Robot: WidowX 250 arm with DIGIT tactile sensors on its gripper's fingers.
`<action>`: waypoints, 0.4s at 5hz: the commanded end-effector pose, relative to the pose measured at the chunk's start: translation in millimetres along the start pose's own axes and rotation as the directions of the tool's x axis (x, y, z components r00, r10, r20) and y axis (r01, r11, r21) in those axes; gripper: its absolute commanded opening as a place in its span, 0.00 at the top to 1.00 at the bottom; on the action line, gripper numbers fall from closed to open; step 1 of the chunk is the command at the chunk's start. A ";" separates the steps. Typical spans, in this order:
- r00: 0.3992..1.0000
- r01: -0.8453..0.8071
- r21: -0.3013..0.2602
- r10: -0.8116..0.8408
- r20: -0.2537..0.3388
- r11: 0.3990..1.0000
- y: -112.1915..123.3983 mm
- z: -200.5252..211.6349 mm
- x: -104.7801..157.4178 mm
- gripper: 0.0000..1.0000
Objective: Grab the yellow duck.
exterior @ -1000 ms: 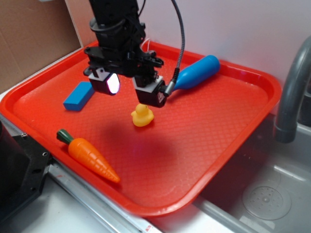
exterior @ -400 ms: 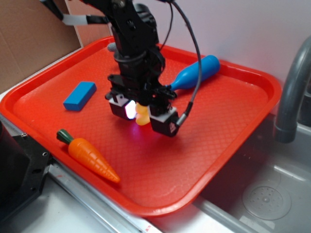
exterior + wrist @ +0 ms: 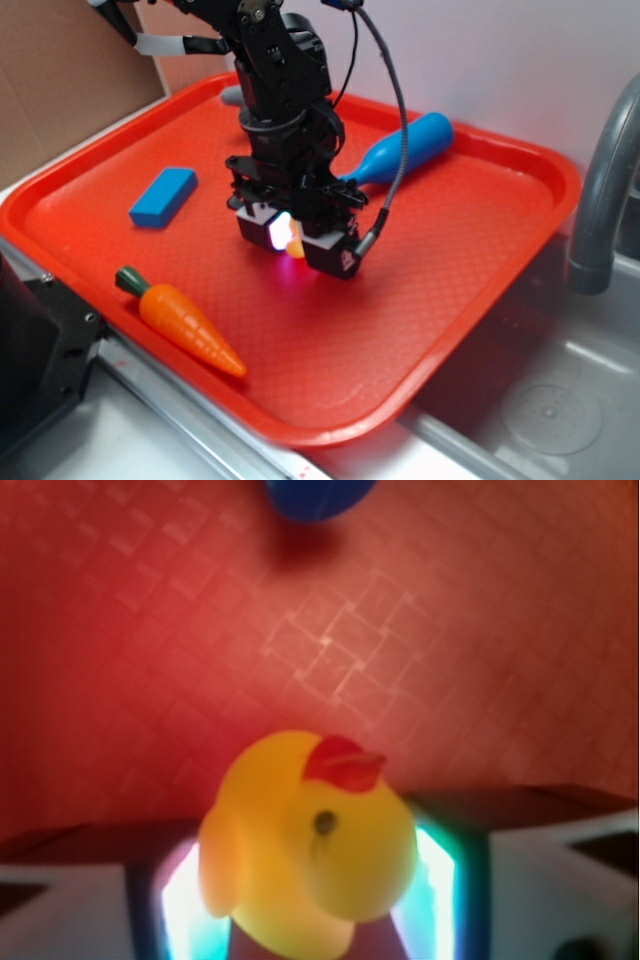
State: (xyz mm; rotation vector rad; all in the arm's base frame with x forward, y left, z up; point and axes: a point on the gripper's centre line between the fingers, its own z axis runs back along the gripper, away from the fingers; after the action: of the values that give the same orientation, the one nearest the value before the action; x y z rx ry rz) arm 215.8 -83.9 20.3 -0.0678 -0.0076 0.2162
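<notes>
The yellow duck (image 3: 294,243) sits on the red tray (image 3: 470,250), near its middle, and only a sliver of it shows between the black fingers. My gripper (image 3: 296,252) is down over it, one finger on each side. In the wrist view the duck (image 3: 310,840) fills the gap, with its red beak up, and the two glowing pads (image 3: 178,905) press against its sides. My gripper (image 3: 310,905) is shut on the duck, low at the tray surface.
An orange toy carrot (image 3: 185,322) lies near the tray's front left edge. A blue block (image 3: 163,196) is to the left, and a blue bottle-shaped toy (image 3: 400,150) lies behind the arm. A grey faucet (image 3: 600,200) and a sink (image 3: 545,405) are to the right.
The gripper came down from above the duck, straddled it, then its fingers closed in on the duck's sides. The duck now shows only as a sliver in the exterior view.
</notes>
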 end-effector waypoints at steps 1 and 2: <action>0.975 0.222 0.053 -0.223 -0.002 0.974 8.5 63.6 13.6 1.00; 0.962 0.271 0.096 -0.273 0.011 0.958 16.1 102.3 7.3 1.00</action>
State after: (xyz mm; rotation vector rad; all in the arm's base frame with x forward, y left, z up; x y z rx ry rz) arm 207.7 -59.2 107.6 0.0415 0.0331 -0.0757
